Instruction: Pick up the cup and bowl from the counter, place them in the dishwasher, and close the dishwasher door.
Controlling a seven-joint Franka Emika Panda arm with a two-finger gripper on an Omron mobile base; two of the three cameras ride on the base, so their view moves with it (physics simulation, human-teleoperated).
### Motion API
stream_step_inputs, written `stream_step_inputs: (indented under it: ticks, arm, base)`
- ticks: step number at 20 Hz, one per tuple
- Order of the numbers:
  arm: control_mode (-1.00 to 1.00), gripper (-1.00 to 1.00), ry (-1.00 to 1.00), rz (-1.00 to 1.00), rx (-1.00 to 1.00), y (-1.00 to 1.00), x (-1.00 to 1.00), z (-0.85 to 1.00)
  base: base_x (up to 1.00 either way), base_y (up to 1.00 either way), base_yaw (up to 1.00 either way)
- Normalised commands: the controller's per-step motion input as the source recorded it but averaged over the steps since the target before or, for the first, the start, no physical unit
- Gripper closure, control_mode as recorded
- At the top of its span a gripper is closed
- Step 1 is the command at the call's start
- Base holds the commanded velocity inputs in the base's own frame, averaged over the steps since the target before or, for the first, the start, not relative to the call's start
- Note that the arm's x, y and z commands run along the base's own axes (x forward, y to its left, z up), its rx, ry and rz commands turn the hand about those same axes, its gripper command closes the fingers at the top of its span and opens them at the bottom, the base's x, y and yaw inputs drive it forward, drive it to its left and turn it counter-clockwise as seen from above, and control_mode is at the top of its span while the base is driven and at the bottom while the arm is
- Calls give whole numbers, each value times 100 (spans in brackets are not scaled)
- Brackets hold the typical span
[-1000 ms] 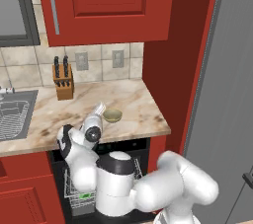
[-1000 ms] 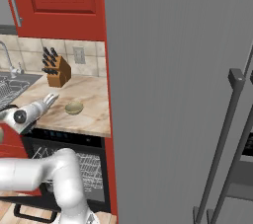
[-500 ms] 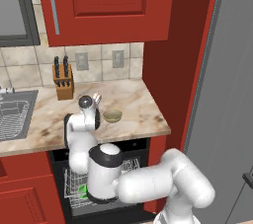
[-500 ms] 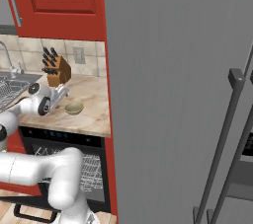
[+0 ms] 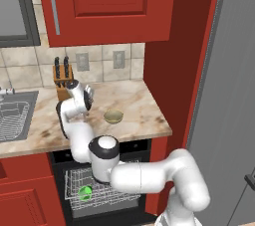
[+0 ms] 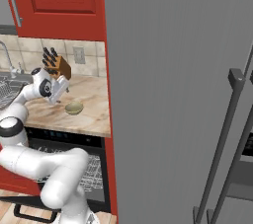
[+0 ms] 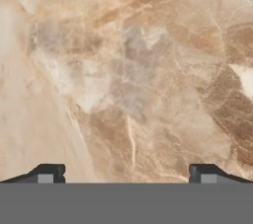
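I judge the cup (image 5: 84, 193) done: it sits in the dishwasher (image 5: 99, 190) rack. The bowl (image 5: 113, 116) rests on the bench (image 5: 144, 115), untouched. My gripper (image 5: 85, 114), spread wide and empty, hovers just beside it. Next: centre over the bowl, then descend. The hand view shows bare marble; the base views locate the bowl.

Green cup (image 5: 85, 193) in open dishwasher (image 5: 99, 190) rack, olive-tan bowl (image 5: 113, 116) upright on marble counter (image 5: 144, 115)

cup (image 5: 85, 193): bright green | bowl (image 5: 113, 116): olive-tan | counter (image 5: 144, 115): beige-brown veined marble
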Motion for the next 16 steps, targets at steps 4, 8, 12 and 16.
stream_step_inputs:
  ticks: [4,8,12,16]
  arm:
    - [-100,-100,7,-2,-9,19,3,-69]
    - [-100,-100,0,-3,-13,24,-23,-92]
    - [-100,-100,-5,-3,-15,18,-49,-100]
    - [-100,-100,-10,-3,-13,1,-60,-100]
  base:
    - [0,0,0]
    - [0,0,0]
    - [0,0,0]
    - [0,0,0]
